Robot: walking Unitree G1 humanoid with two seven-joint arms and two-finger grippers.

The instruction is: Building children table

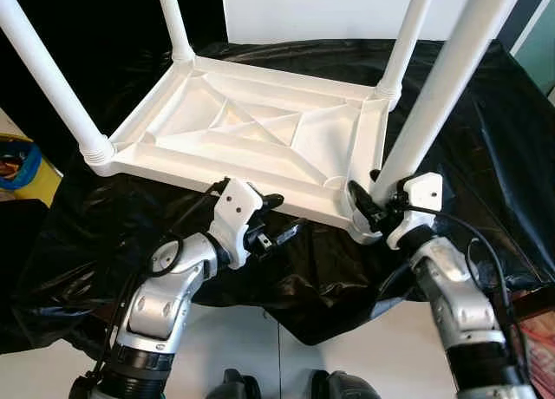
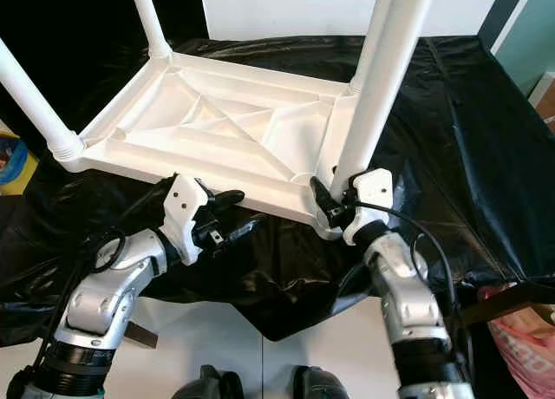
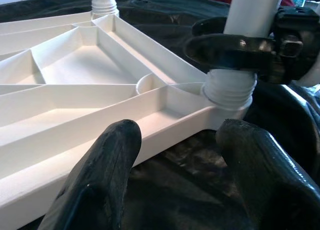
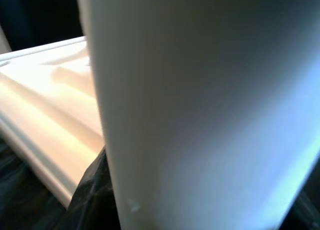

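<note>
A white plastic children's table (image 1: 251, 130) lies upside down on a black sheet, with its ribbed underside up and a leg standing at each corner. My right gripper (image 1: 368, 206) is shut on the near right leg (image 1: 442, 95) just above its threaded socket; that leg (image 4: 210, 105) is very close and blurred in the right wrist view. My left gripper (image 1: 279, 217) hangs open at the tabletop's near edge, holding nothing. The left wrist view looks past its two fingers (image 3: 95, 185) along that edge to the right gripper (image 3: 240, 47) around the leg.
The black sheet (image 1: 486, 130) covers the whole work surface and drapes over its near edge. A yellow and blue object (image 1: 17, 165) sits at the far left. A pink bag (image 2: 520, 330) lies on the floor by my right arm. White floor shows below.
</note>
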